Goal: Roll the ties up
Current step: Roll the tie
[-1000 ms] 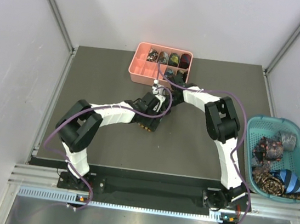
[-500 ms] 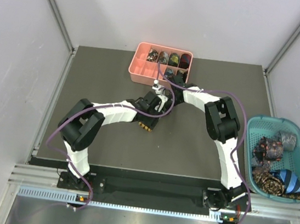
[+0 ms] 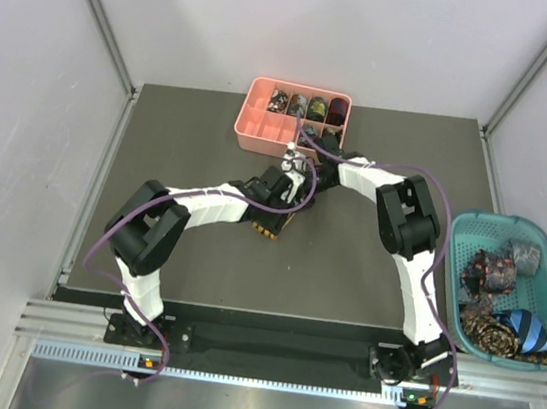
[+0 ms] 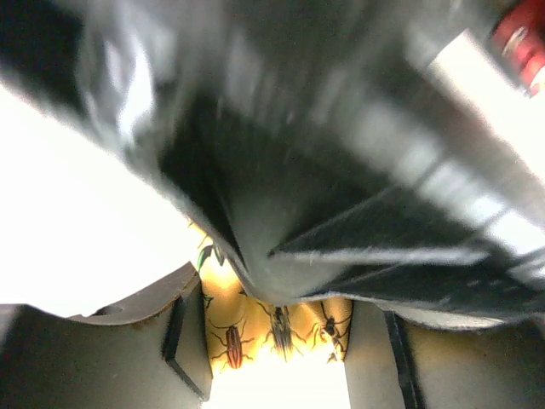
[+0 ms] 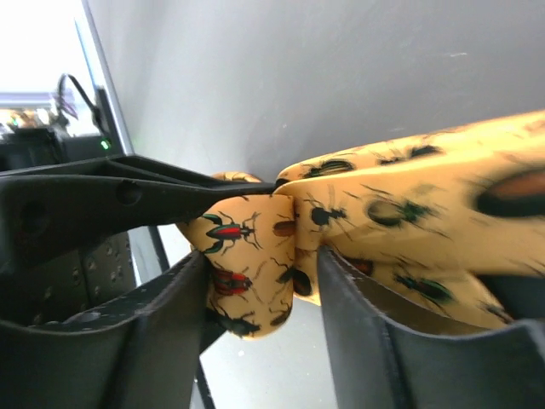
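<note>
**Two grippers meet on one yellow tie, just short of the tray**

The tie, yellow with printed beetles, is over mid-table on the near side of the tray, where the two arms come together. One end is turned into a small coil. The right gripper has that coil between its fingers, one on each side but opening, with a gap between the right-hand one and the coil. I judge this the gripper letting go of the coil. The rest of the tie runs off flat to the right in the right wrist view, not yet wound.

A thin black finger reaches in from the left, its tip at the crease on top of the coil. It likely belongs to the other arm and is placed to pin the fold.

The left gripper has the same yellow cloth between its fingers. Its view is blurred and half blocked by something dark, so I cannot tell whether it pinches or merely straddles.

Two grippers on one coil make sense: one can fix the core while the other shifts to wind further or take over.

Rolls sit in the tray's far row, so working this close suits a short carry. Loose ties lie in the basket, well apart at the right, so more rolling seems to be left.
</note>
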Tool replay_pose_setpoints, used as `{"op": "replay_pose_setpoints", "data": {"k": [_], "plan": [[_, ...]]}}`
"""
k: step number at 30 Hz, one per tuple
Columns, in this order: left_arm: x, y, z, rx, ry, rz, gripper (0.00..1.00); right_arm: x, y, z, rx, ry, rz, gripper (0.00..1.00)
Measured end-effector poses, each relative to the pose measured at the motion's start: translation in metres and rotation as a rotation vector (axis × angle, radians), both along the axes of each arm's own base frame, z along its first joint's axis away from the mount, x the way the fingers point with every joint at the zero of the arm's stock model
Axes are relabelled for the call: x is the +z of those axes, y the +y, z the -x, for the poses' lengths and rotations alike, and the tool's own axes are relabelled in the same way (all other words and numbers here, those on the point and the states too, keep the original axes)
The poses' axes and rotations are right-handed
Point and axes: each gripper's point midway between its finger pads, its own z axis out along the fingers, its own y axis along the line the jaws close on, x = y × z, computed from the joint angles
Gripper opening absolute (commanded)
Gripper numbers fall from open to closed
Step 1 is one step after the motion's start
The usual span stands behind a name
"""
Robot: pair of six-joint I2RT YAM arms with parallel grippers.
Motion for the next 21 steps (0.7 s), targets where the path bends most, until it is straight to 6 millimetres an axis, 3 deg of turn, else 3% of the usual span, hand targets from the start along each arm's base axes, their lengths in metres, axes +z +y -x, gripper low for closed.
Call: {"op": "replay_pose_setpoints", "data": {"k": [13, 21], "plan": [[-0.001, -0.002, -0.002, 0.013, 0.008, 0.005, 0.35, 0.003, -0.014, -0.011, -0.137, 0.049, -0.049, 0.52], [-0.001, -0.003, -0.003, 0.014, 0.018, 0.001, 0.34, 0.005, -0.045, -0.035, -0.294, 0.026, -0.046, 0.55]]}}
